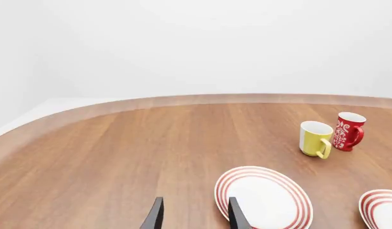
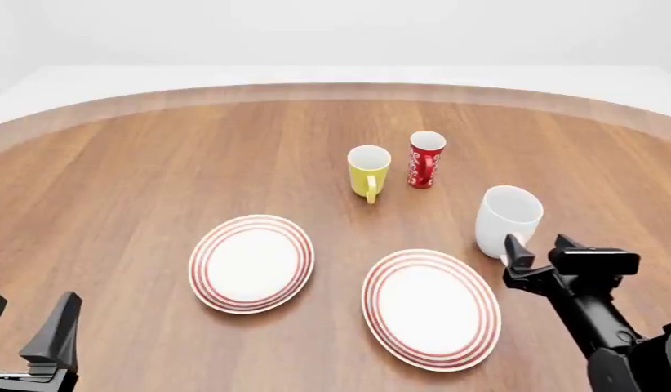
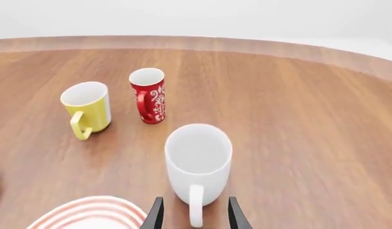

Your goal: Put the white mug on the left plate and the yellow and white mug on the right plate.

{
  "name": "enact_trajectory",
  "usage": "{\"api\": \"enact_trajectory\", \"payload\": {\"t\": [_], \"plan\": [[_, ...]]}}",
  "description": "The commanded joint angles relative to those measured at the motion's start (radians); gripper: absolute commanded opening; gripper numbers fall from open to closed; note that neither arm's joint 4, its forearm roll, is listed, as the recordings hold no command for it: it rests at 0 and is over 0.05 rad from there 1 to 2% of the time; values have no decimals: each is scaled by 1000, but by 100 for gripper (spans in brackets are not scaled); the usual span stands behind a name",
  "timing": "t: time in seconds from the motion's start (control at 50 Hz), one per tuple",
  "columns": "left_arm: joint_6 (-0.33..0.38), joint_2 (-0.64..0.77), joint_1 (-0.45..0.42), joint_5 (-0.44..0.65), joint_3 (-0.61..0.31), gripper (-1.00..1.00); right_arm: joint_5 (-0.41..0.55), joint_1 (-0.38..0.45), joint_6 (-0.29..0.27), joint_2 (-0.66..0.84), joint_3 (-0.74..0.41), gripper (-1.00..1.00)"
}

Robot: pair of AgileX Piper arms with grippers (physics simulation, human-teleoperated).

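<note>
The white mug (image 2: 508, 219) is plain glossy white all over. The yellow and white mug (image 2: 368, 171) is yellow outside, white inside. A red mug (image 2: 426, 159) carries white scrollwork. Both plates (image 2: 251, 263) (image 2: 432, 308) are white with thin red rings. The table (image 2: 129, 180) is brown woodgrain with a paler rim.

I see a round wooden bench (image 2: 150, 163). On it, the white mug (image 2: 507, 219) stands just ahead of my right tool (image 2: 537, 255); the right plate (image 2: 432, 308) and left plate (image 2: 251, 263) lie beside it, and the yellow and white mug (image 2: 368, 171) and red mug (image 2: 426, 159) stand farther ahead.
</note>
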Motion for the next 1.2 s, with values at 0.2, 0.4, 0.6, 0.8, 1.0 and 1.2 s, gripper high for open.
{"api": "enact_trajectory", "payload": {"t": [0.2, 0.4, 0.6, 0.8, 1.0, 1.2], "plan": [[0, 0, 0, 0, 0, 100, -42, -16, 6, 153, -57, 100], [0, 0, 0, 0, 0, 100, -42, -12, 7, 217, -94, 100], [0, 0, 0, 0, 0, 100, -33, -7, 7, 262, -124, 100], [0, 0, 0, 0, 0, 100, -41, 4, 10, 296, -122, 100], [0, 0, 0, 0, 0, 100, -28, 9, 11, 307, -125, 100], [0, 0, 0, 0, 0, 100, -16, -5, 13, 247, -102, -100]]}}
